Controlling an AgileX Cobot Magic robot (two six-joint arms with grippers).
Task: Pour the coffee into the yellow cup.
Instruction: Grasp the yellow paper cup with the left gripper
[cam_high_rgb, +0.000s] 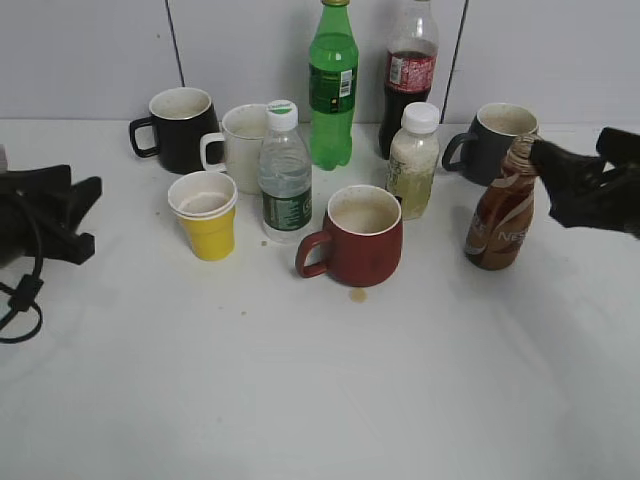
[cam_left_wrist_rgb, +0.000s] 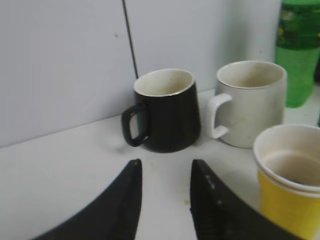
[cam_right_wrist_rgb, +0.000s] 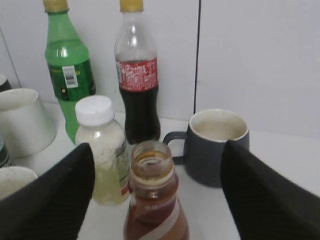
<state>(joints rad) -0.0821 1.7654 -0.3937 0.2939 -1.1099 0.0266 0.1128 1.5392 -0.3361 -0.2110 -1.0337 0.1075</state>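
Right wrist view: fingers wide apart flanking uncapped coffee bottle, left fingers parted.

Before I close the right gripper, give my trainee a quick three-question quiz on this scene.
1. True or false: the coffee bottle has its cap off.
2. Which sits between the yellow cup and the red mug in the exterior view? A) clear water bottle B) green bottle C) cola bottle
3. What stands between the open fingers of the right gripper?

Key: 1 true; 2 A; 3 the coffee bottle, not yet gripped.
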